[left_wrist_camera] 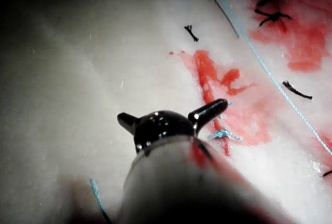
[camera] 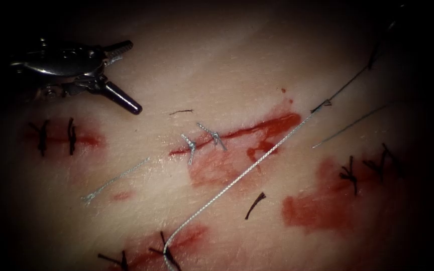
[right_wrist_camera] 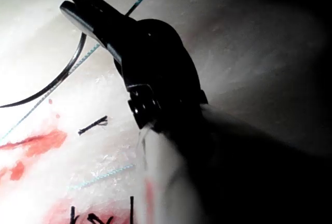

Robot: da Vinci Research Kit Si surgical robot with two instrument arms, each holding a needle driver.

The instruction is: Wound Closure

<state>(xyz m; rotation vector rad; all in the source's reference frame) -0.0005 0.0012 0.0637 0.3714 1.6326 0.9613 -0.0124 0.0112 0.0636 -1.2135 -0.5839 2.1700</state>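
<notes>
Endoscope view: right pincer [right_wrist_camera: 70,6] unseen, needle [right_wrist_camera: 62,79] indistinct.

Left tool [camera: 126,75]: dark glossy metal, ribbed jaw faces.

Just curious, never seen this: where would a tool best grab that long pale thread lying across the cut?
Probably on the straight stretch of the long pale thread below the cut, lying flat on bare tissue, apart from stitches. The left tool, fingers open and empty, could come from upper left, crossing it squarely.
</notes>
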